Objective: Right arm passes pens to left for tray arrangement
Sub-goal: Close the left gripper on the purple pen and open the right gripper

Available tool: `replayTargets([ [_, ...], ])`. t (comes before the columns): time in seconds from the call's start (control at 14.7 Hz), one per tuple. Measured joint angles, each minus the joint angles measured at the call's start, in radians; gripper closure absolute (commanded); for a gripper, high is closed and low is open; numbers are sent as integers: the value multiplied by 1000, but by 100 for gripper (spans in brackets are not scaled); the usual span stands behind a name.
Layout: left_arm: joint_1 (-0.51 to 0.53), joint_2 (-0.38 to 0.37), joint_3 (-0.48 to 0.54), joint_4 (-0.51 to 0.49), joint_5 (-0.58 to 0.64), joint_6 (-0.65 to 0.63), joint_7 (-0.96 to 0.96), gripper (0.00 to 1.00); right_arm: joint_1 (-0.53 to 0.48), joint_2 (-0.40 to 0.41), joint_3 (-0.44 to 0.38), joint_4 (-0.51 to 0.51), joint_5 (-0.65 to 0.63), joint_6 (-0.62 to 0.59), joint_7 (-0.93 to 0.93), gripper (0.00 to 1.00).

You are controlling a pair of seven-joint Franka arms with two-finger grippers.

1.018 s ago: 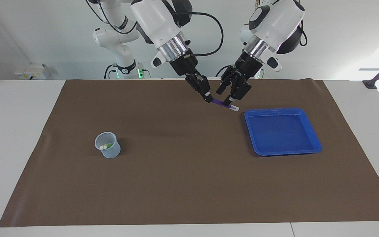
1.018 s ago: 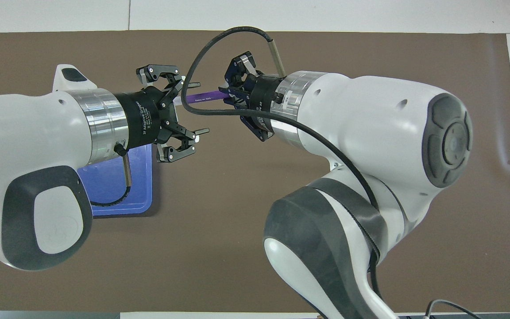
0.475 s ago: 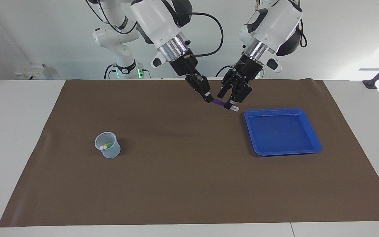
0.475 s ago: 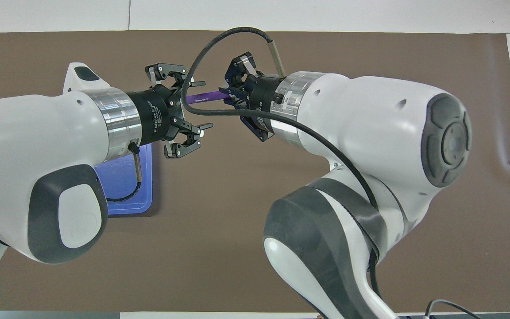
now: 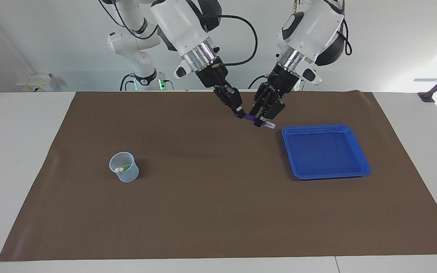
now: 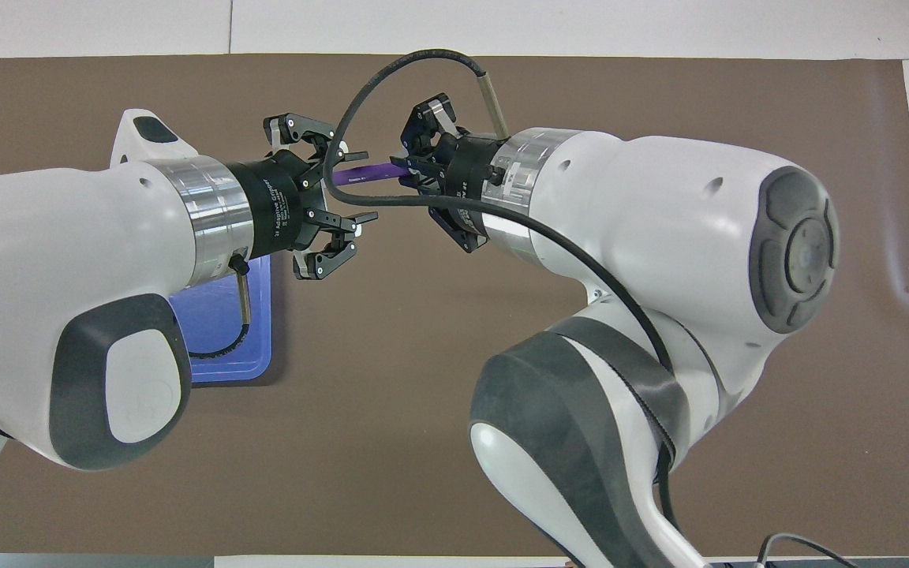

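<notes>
— Pens are asked about first: where is the purple pen seen?

— It is seen in the upper middle of the facing view, held up in the air over the brown mat, just beside the tray's corner nearest the robots. It is tilted, pale end lowest.

— By what is it held?

— Its dark end is pinched by the right gripper, whose jaws are closed tight on it. In the overhead view the same grip is seen in the upper middle of the frame.

— And the left gripper?

— It is placed around the pen's pale end. From overhead its jaws are seen partly open, one on each side of the pen, with a gap left. Whether the pen is touched cannot be told.

— Where is the tray?

— It lies flat on the mat in the middle band of the facing view, toward the left arm's end of the surface. Nothing is seen in it.

— Are other pens seen?

— A green pen and a pale tip are seen in a translucent cup, toward the right arm's end.
</notes>
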Motion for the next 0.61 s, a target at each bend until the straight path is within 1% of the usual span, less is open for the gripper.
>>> replayTargets([
  [0.07, 0, 0, 0, 1, 1, 0, 0, 54, 0, 0, 0, 0, 0, 0, 0, 100],
  [0.14, 0, 0, 1, 1, 1, -1, 0, 66, 0, 0, 0, 0, 0, 0, 0, 100],
  [0.27, 0, 0, 1, 1, 3, -1, 0, 100, 0, 0, 0, 0, 0, 0, 0, 100],
  [0.61, 1, 1, 6, 11, 51, 2, -8, 100, 1, -4, 6, -9, 6, 5, 0, 100],
])
